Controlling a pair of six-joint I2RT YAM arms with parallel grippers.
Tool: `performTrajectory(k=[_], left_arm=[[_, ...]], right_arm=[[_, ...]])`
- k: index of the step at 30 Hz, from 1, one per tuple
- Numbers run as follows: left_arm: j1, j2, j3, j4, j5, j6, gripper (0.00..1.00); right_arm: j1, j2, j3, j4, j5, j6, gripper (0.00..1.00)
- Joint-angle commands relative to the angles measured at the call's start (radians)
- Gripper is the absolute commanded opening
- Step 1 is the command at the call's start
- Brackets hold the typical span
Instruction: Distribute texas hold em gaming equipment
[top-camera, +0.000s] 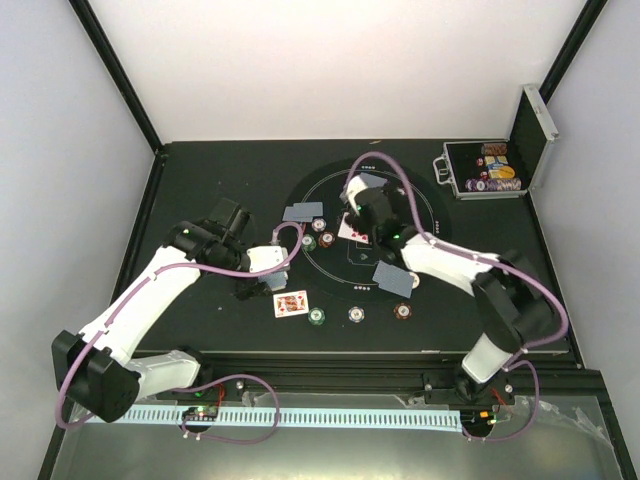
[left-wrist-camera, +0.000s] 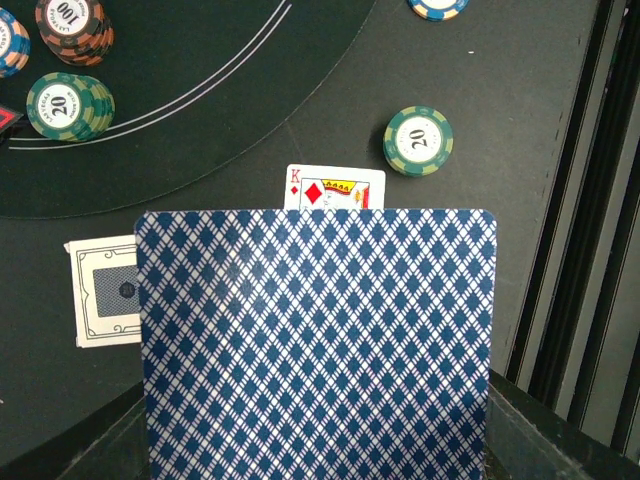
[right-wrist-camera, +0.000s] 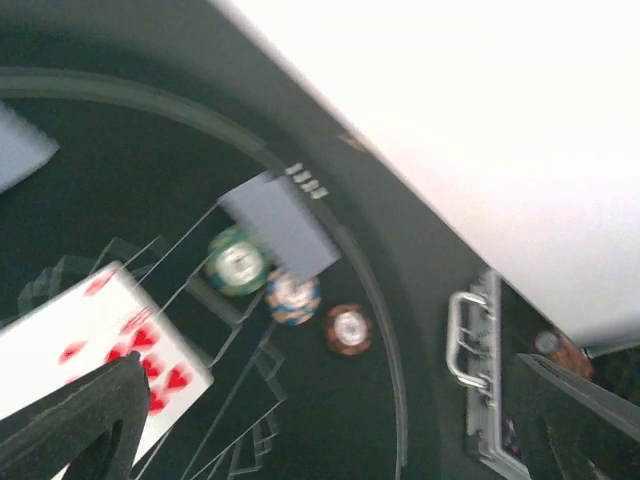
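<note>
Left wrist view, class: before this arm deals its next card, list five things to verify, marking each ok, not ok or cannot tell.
1. Grip: left gripper shut on blue-backed card: ok.
2. Count: only one card held: cannot tell.
3. Dealt card: king of diamonds lies face up beyond it: ok.
4. Clearance: green 20 chip apart from the king: ok.
5. Other arm: right gripper open, empty, above hearts card: ok.

A blue-patterned card (left-wrist-camera: 315, 340) is held upright. A king of diamonds (top-camera: 290, 303) is laid face up by the near edge of the table (top-camera: 230, 175), with a green chip (top-camera: 318, 317), a white chip (top-camera: 356, 314) and a brown chip (top-camera: 403, 311) in a row beside it. A heart card (top-camera: 352, 230) is seen face up at the middle.
</note>
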Motion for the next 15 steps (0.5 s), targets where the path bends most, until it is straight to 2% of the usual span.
performTrajectory(k=[1, 2, 3, 6, 10, 15], left_arm=[[0.002, -0.015, 0.05, -0.024, 0.001, -0.006, 0.02], [0.002, -0.015, 0.052, -0.023, 0.003, -0.007, 0.01], [0.002, -0.015, 0.054, -0.024, 0.006, -0.007, 0.02], [0.002, -0.014, 0.059, -0.024, 0.011, -0.006, 0.02], [0.002, -0.01, 0.062, -0.021, 0.018, -0.009, 0.02], [0.002, -0.01, 0.06, -0.013, 0.028, -0.007, 0.02]], right_arm=[[-0.07, -0.147, -0.005, 0.079, 0.129, 0.329, 1.0], [-0.095, -0.168, 0.016, 0.018, 0.136, 0.43, 1.0], [-0.128, -0.188, 0.047, -0.067, 0.075, 0.523, 1.0], [-0.258, -0.233, 0.119, -0.239, -0.311, 0.759, 1.0], [-0.301, -0.303, 0.041, -0.189, -0.705, 0.845, 1.0], [-0.259, -0.32, -0.039, -0.217, -0.98, 0.992, 1.0]])
